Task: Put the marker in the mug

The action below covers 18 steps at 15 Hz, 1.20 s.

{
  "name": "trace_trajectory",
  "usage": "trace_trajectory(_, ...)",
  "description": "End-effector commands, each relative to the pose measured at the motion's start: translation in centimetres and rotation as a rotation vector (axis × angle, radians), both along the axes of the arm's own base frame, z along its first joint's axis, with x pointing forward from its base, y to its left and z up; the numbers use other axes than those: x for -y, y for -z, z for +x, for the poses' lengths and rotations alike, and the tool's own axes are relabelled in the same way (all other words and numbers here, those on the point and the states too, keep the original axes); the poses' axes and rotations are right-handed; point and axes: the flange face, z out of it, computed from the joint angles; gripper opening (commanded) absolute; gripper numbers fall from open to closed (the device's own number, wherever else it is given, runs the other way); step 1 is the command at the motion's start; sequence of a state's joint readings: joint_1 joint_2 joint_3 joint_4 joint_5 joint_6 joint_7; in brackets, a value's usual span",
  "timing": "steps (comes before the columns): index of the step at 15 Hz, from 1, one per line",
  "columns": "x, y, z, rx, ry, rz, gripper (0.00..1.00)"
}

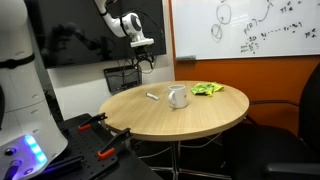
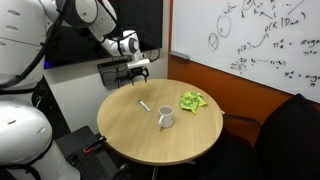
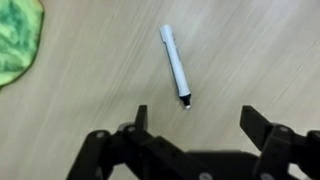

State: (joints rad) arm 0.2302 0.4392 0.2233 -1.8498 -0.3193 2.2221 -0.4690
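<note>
My gripper (image 3: 195, 128), jaws spread wide and empty, hangs over marker (image 3: 175, 65) on table (image 2: 140, 148). Risk: marker lies slanted; misaligned pinch could roll it away from mug (image 2: 166, 119).

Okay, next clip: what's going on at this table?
A robot arm's pincer hovers open and empty above one side of a round wooden table. The white marker lies flat on the table, just below the pincer in the wrist view, not yet grasped. The mug stands upright a little way from the marker, and a green cloth lies near it. The marker is not in the mug yet.
</note>
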Motion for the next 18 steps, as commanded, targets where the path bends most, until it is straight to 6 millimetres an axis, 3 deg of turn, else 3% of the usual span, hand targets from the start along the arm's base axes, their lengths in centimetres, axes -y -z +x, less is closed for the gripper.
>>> trace_trajectory(1, -1.3, 0.4, 0.0, -0.061, -0.187, 0.048, 1.0)
trace_trajectory(4, -2.2, 1.0, -1.1, -0.113, -0.299, 0.06, 1.0)
trace_trajectory(10, -2.3, 1.3, -1.1, -0.091, -0.288, 0.049, 1.0)
trace_trajectory(13, -1.5, 3.7, -0.1, -0.02, -0.298, 0.11, 1.0)
trace_trajectory(18, 0.2, 9.4, 1.4, -0.034, -0.315, 0.183, 1.0)
